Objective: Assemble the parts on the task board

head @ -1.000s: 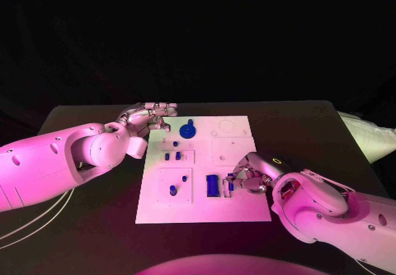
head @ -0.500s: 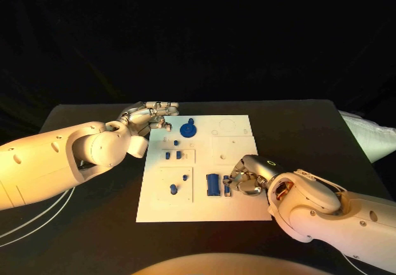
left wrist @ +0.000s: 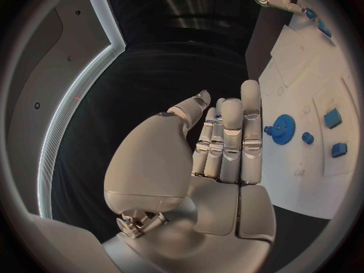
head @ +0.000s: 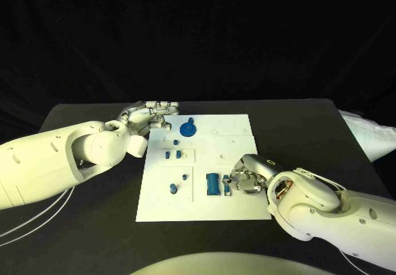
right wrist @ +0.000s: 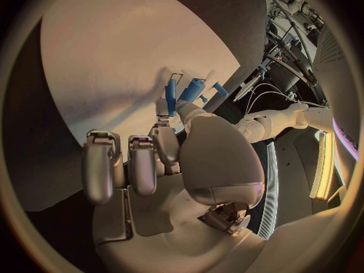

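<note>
Right hand (head: 245,179) working at the task board (head: 202,206) on the black bench (head: 313,129).
The right hand is resting at the board's near right part, fingertips against a slim blue part (right wrist: 170,97) standing beside an oblong blue part (head: 213,184) whose long axis is running near-to-far; whether it is pinching the part cannot be told. The left hand (head: 151,116), fingers straight and pressed together, is holding nothing at the board's far left corner, near the blue gear (head: 188,130).

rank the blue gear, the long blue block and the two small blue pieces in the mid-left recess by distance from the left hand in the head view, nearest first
Measured from the left hand:
1. Blue gear, at the board's far end, just beside the hand.
2. Two small blue pieces, in the mid-left recess, further towards the robot.
3. Long blue block, at the near end, beside the right hand.
</note>
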Action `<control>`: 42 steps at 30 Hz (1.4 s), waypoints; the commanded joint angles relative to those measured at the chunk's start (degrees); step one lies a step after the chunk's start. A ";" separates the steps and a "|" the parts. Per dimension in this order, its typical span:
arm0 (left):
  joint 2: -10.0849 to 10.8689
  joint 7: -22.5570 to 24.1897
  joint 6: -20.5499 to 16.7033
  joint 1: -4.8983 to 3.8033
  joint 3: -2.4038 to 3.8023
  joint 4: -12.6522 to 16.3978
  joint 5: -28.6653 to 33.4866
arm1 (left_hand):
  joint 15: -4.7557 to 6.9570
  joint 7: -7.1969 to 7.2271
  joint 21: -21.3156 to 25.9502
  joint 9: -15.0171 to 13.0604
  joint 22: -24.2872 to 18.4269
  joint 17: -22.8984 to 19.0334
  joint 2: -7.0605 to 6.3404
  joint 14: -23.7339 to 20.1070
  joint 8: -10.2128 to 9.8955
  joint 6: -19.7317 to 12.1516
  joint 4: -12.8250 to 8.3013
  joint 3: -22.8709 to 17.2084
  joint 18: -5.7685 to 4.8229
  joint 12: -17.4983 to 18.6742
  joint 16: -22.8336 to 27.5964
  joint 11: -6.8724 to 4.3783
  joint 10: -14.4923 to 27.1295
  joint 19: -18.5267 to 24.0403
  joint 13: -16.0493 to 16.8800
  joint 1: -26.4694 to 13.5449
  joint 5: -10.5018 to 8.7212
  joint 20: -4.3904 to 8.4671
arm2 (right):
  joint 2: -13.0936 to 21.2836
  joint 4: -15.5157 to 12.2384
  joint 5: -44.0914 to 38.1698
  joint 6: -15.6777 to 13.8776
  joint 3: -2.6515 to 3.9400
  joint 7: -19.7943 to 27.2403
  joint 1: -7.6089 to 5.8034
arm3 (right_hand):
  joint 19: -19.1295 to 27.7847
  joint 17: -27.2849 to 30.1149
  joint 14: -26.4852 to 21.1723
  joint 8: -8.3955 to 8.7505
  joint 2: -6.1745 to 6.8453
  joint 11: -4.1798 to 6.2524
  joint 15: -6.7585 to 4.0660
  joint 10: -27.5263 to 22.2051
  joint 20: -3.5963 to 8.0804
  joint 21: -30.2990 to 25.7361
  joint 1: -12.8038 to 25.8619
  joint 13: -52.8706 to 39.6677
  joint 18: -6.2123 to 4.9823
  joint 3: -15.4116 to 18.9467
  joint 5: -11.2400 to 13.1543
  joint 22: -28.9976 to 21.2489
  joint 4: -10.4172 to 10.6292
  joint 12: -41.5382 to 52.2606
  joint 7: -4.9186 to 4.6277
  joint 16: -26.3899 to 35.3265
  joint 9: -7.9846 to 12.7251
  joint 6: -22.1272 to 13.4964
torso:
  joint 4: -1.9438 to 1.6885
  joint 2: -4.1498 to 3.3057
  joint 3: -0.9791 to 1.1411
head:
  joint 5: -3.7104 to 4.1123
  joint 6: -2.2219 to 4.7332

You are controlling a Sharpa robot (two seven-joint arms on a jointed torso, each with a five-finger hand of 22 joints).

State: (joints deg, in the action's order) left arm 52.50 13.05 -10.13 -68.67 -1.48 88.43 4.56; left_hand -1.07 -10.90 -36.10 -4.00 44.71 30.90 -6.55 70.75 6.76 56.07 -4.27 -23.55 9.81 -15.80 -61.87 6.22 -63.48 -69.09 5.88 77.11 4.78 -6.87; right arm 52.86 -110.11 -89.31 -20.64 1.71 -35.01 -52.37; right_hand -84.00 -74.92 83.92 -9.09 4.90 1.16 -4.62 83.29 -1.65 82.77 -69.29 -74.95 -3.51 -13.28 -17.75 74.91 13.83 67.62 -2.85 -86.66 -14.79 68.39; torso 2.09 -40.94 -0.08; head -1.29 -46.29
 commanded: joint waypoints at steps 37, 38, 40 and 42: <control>-0.09 0.07 1.25 -0.01 0.03 -0.39 -0.80 | -0.08 0.08 0.17 -0.10 -0.08 -0.21 0.25 -0.39 0.29 -0.35 -0.11 0.38 0.65 -0.51 -0.29 -0.06 0.52 0.32 -0.06 -0.31 0.35 0.08 | 2.33 -1.42 -6.98 -4.71 -0.35 7.86 1.69 | -1.02 -11.23 5.27 5.44 -1.37 -2.93 2.23 -1.09 -1.92 0.76 -13.80 -1.85 0.94 3.49 1.78 3.80 -5.13 0.64 -4.14 -0.65 6.17 -8.79 | 0.00 -0.03 0.00 | -0.06 0.18; -0.08 0.06 1.24 -0.01 0.03 -0.40 -0.80 | -0.08 0.08 0.17 -0.10 -0.08 -0.21 0.25 -0.39 0.29 -0.35 -0.11 0.38 0.65 -0.51 -0.29 -0.06 0.52 0.32 -0.06 -0.31 0.35 0.08 | 2.30 -1.42 -6.93 -4.61 -0.35 7.92 1.70 | -1.02 -11.25 5.27 5.44 -1.28 -2.95 2.23 -1.09 -1.92 0.77 -13.74 -1.85 0.94 3.18 1.48 3.81 -5.16 0.64 -4.14 -0.66 6.30 -8.73 | -0.03 -0.04 0.00 | -0.05 0.15; -0.07 0.01 1.26 -0.01 0.03 -0.40 -0.82 | -0.08 0.08 0.17 -0.10 -0.08 -0.21 0.25 -0.39 0.29 -0.35 -0.11 0.38 0.65 -0.51 -0.29 -0.06 0.52 0.32 -0.06 -0.31 0.35 0.08 | 2.25 -1.45 -6.86 -4.43 -0.35 8.01 1.71 | -1.00 -11.24 5.27 5.46 -1.03 -2.93 2.21 -1.10 -1.90 0.76 -13.62 -1.85 0.93 2.31 0.44 3.79 -5.28 0.65 -4.11 -0.66 6.65 -8.62 | -0.03 -0.05 0.01 | -0.05 0.15; -0.06 -0.05 1.28 -0.01 0.03 -0.41 -0.87 | -0.08 0.08 0.17 -0.10 -0.08 -0.21 0.25 -0.39 0.29 -0.35 -0.11 0.38 0.65 -0.51 -0.29 -0.06 0.52 0.32 -0.06 -0.31 0.35 0.08 | 2.21 -1.46 -6.77 -4.35 -0.35 8.09 1.72 | -1.00 -11.24 5.26 5.48 -0.77 -2.91 2.21 -1.11 -1.90 0.77 -13.38 -1.84 0.94 1.67 -0.11 3.81 -5.30 0.64 -4.12 -0.65 6.94 -8.59 | -0.03 -0.04 0.02 | -0.05 0.12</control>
State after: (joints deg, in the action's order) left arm 52.50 12.88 -9.90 -68.67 -1.48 87.97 4.01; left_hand -1.07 -10.90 -36.10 -4.00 44.72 30.75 -6.55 70.75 6.76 56.07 -4.27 -23.55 9.81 -16.19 -61.87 6.22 -63.48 -69.09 5.88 77.11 4.78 -6.87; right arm 55.15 -111.49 -95.49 -25.57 1.38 -28.13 -50.73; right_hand -84.00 -74.95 84.03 -3.84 3.56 -1.90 -2.64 81.65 -3.11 83.22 -82.74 -78.28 -3.51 -11.36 -17.66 74.93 8.52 68.01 -6.88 -87.11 -7.95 59.44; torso 2.05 -40.97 -0.07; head -1.33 -46.13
